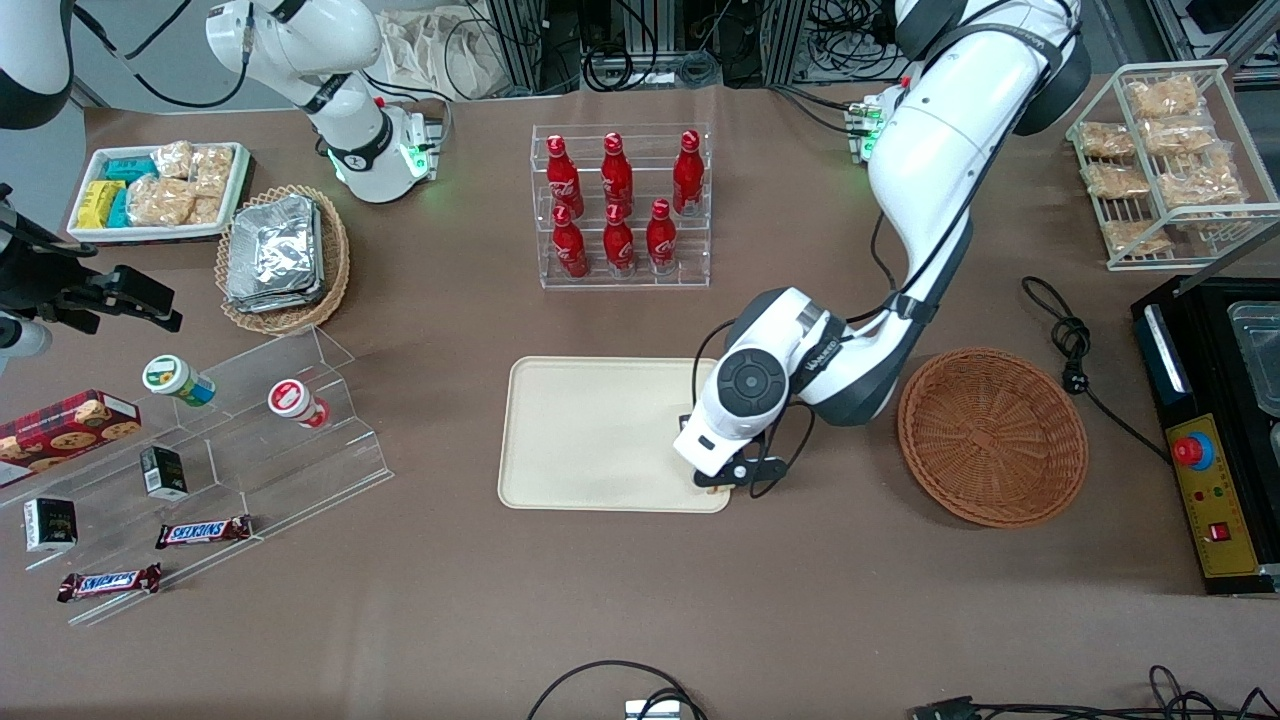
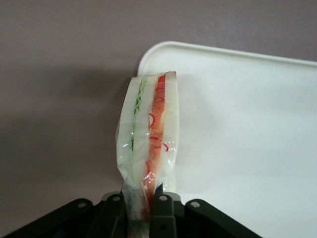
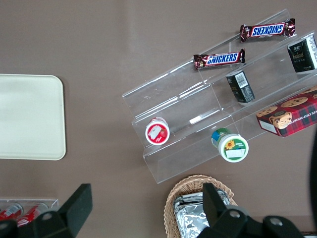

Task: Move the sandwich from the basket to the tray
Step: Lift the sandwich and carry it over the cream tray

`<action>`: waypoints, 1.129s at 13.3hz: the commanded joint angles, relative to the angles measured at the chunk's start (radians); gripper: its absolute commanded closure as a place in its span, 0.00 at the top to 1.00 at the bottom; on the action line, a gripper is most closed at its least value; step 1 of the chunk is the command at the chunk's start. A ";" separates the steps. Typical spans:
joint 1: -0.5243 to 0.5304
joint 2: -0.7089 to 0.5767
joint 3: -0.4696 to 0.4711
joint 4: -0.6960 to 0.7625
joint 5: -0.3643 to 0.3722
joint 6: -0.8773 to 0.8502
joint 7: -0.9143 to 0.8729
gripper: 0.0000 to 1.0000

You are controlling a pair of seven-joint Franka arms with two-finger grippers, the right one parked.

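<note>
A robotics laboratory arranged as a mock snack counter is shown. A brown-covered table (image 1: 640,620) is ringed by aluminium framing and loose cables at its edge farthest from the front camera. The gripper (image 1: 722,484) is poised over the cream tray's (image 1: 590,440) corner. Farther from the camera than it, a clear rack of red cola bottles (image 1: 622,205) is displayed. Toward the parked arm's end, stepped acrylic shelves (image 1: 250,440) carry Snickers bars (image 1: 203,532). Toward the working arm's end, a control box with a red emergency-stop button (image 1: 1188,451) is seen.
</note>
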 commanded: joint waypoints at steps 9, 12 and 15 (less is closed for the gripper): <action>-0.041 -0.039 0.009 0.030 0.011 -0.025 0.064 1.00; -0.040 -0.133 0.007 0.027 -0.003 -0.109 0.050 1.00; 0.014 -0.297 0.009 -0.094 -0.003 -0.186 0.062 1.00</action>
